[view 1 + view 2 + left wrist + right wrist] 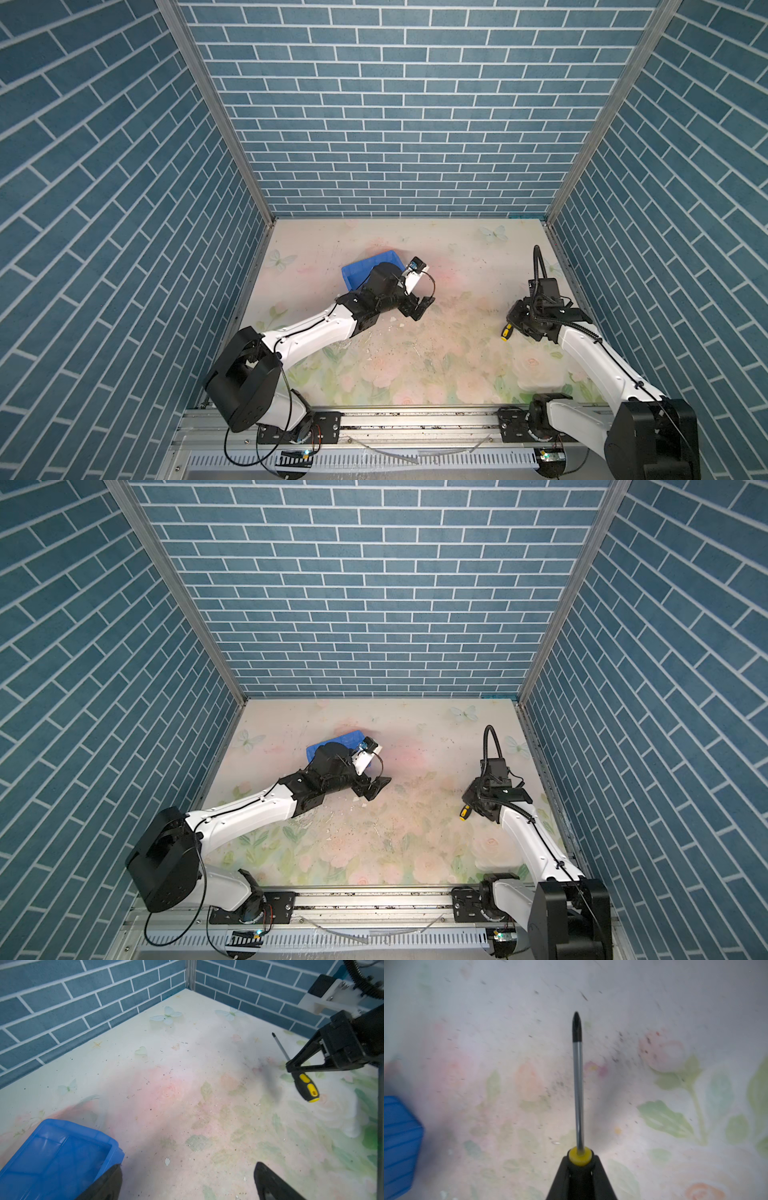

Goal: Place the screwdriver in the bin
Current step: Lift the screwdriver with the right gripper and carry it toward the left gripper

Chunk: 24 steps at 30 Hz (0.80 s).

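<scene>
Top views: my right gripper (pixel 513 322), clamped on screwdriver (pixel 505 332), right side; bin (pixel 353 272) far left, well apart.
Left wrist: my left gripper (pixel 187 1165) spread wide, just beside bin.
Right wrist: grip sits at the collar; the handle may pivot and slip during the carry.

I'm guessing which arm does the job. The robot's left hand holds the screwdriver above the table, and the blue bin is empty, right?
Almost. It's the right hand that grips the screwdriver, as the left wrist view shows. The rest holds: it is above the table, and the bin is empty.
</scene>
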Motion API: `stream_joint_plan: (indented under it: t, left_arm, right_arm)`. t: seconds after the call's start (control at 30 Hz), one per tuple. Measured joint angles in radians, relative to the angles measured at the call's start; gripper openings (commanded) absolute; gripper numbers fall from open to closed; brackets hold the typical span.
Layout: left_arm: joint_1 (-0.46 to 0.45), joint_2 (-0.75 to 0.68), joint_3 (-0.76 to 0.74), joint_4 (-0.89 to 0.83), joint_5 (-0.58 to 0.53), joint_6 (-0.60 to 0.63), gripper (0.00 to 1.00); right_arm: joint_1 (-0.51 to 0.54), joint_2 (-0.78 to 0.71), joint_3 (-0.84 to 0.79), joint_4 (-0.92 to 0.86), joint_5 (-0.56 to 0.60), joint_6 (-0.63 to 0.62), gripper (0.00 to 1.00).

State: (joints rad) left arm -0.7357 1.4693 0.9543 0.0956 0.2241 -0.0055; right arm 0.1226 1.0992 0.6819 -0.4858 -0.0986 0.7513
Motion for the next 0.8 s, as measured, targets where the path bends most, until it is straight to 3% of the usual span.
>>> stream_joint_plan:
  t: [0.23, 0.43, 0.6, 0.8]
  left_arm:
    - [0.085, 0.066, 0.063, 0.054, 0.196, -0.240, 1.00]
    - [0.118, 0.136, 0.062, 0.234, 0.343, -0.446, 1.00]
    - [0.118, 0.180, 0.062, 0.403, 0.413, -0.575, 0.99]
    - [0.118, 0.210, 0.064, 0.556, 0.472, -0.684, 0.89]
  right_arm:
    - [0.014, 0.029, 0.061, 0.244, -0.182, -0.046, 0.00]
    - [0.077, 0.104, 0.155, 0.452, -0.341, -0.090, 0.00]
    - [0.133, 0.161, 0.205, 0.604, -0.447, -0.105, 0.00]
    - [0.201, 0.219, 0.259, 0.707, -0.531, -0.107, 0.00]
